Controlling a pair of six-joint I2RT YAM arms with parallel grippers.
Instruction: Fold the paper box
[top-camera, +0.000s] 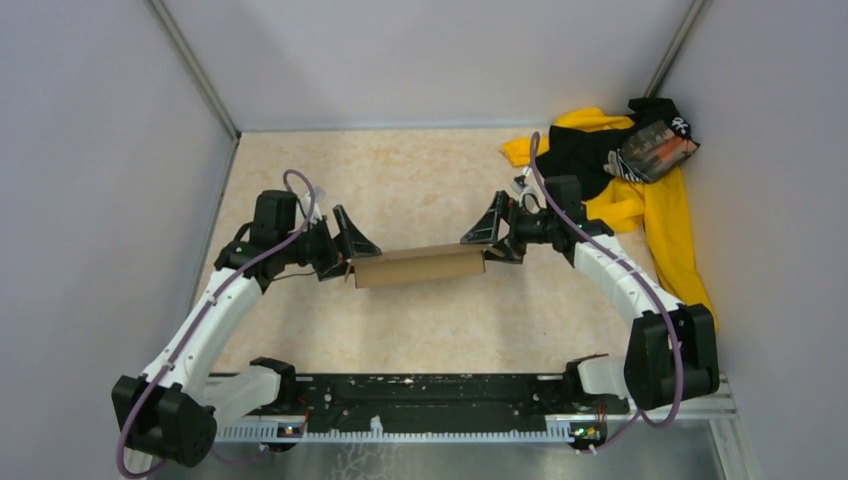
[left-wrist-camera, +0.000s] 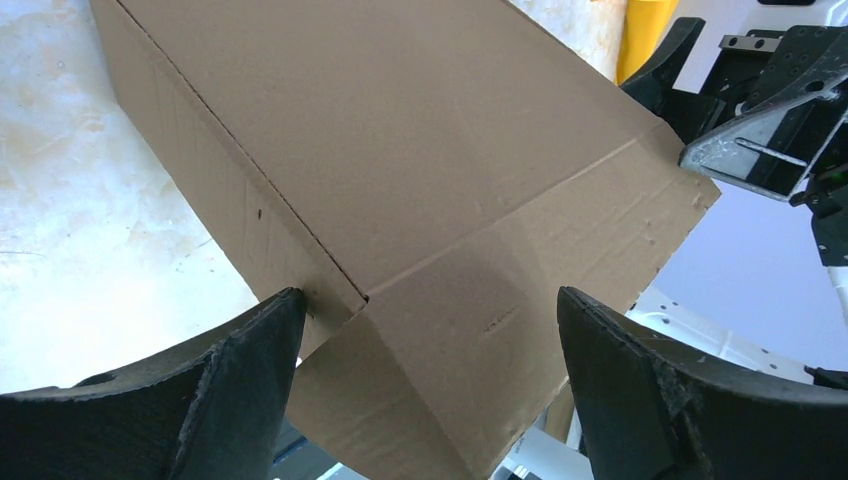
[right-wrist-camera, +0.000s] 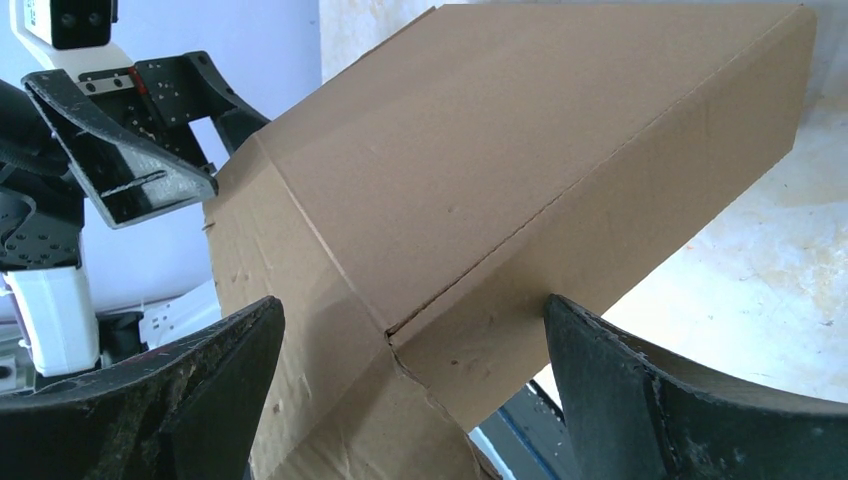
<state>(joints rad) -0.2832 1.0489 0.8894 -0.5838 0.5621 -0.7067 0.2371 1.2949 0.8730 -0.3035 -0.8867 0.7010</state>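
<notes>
The paper box (top-camera: 418, 266) is plain brown cardboard, a shallow long shape held off the table's middle between my two grippers. My left gripper (top-camera: 347, 256) is open at the box's left end. In the left wrist view its jaws (left-wrist-camera: 428, 294) stand wide apart with the box (left-wrist-camera: 400, 150) and its end flap between them. My right gripper (top-camera: 490, 243) is open at the box's right end. In the right wrist view its jaws (right-wrist-camera: 412, 300) also stand wide apart astride the box (right-wrist-camera: 520, 150). One right finger (right-wrist-camera: 640, 400) is against the box's side wall.
A yellow-and-black cloth pile (top-camera: 640, 200) lies at the back right with a dark packet (top-camera: 655, 150) on it. Grey walls (top-camera: 100, 150) close in the left, back and right. A black rail (top-camera: 420, 400) runs along the near edge between the arm bases.
</notes>
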